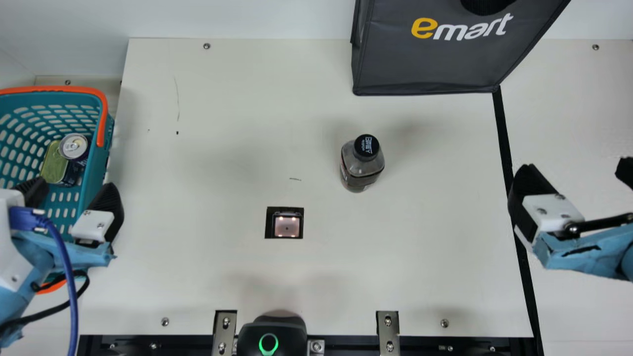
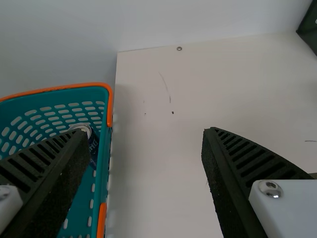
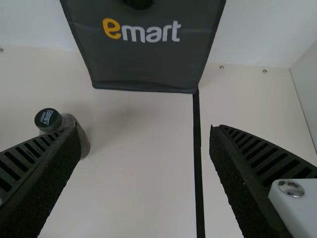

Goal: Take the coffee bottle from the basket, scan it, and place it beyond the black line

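The coffee bottle, with a black cap, stands upright on the table right of centre in the main view, touched by neither gripper. Over the near part of the teal basket at the left is my left gripper, open and empty. My right gripper is open at the right, by the black line. In the left wrist view the left gripper spreads beside the basket. In the right wrist view the right gripper has the bottle partly behind one finger and the line between its fingers.
A flat green-lidded tin and a can lie in the basket. The scanner window is set in the table, with a black device at the near edge. A dark bag stands at the back.
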Available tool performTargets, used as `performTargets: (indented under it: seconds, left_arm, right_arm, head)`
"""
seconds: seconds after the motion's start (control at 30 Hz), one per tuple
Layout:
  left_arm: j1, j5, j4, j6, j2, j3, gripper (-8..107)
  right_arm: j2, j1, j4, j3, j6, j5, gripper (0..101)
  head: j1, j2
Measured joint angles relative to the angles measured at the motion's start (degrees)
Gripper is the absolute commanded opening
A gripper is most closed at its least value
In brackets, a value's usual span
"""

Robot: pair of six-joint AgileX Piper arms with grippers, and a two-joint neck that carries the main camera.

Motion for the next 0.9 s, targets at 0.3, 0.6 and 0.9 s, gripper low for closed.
performTargets:
  seconds: [0.3,0.6,0.9]
  left_arm:
    - [0.00,0.00,0.00,0.00,0.00,0.00,90]
    - [0.00,0.00,0.00,0.00,0.00,0.00,90]
    - [0.00,0.00,0.00,0.00,0.00,0.00,90]
  right_arm:
    - [4.15,3.31,1.14,-3.76,-1.44,-1.06,91]
    - [6.86,7.25,2.62,-2.85,-1.99,-3.10,91]
    - [9.29,11.49,3.65,-1.31,-2.25,-5.47,91]
  head:
    - [0.00,0.00]
    - [0.00,0.00]
    - [0.00,0.00]
